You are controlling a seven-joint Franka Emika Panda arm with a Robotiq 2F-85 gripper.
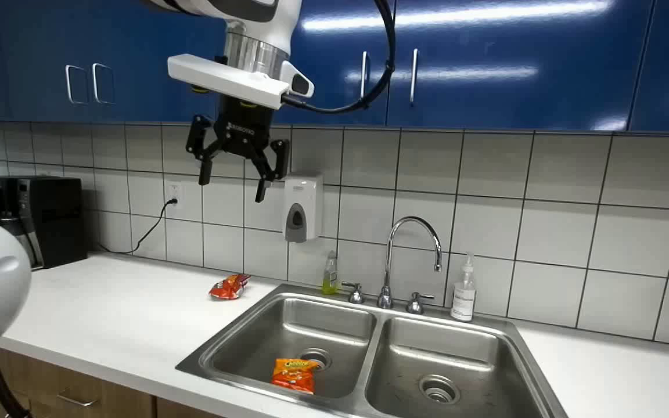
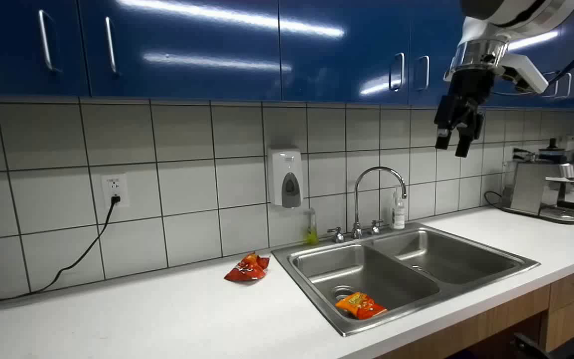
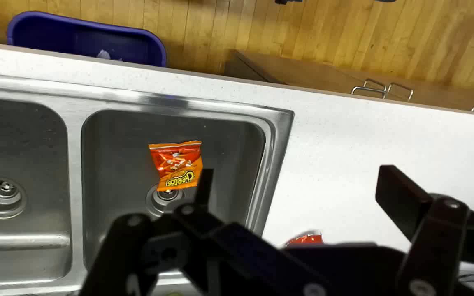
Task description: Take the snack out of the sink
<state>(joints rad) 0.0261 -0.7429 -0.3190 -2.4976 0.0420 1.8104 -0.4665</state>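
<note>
The snack, an orange-yellow and red packet, lies in a basin of the sink beside the drain in both exterior views (image 1: 294,375) (image 2: 360,305). It also shows in the wrist view (image 3: 178,165), partly over the drain's edge. The double-basin steel sink (image 1: 227,331) is set in the counter; its divider shows in the wrist view (image 3: 74,172). My gripper (image 1: 233,183) is open and empty, high above the counter and well apart from the snack. In the wrist view its fingers (image 3: 298,185) are spread wide, and one fingertip appears just beside the snack's edge.
A red packet (image 1: 229,287) lies on the counter beside the sink. A curved chrome faucet (image 1: 389,255), a green soap bottle (image 1: 330,276) and a white pump bottle (image 1: 463,296) stand behind the basins. A soap dispenser (image 2: 285,178) hangs on the wall under blue cabinets (image 2: 182,50).
</note>
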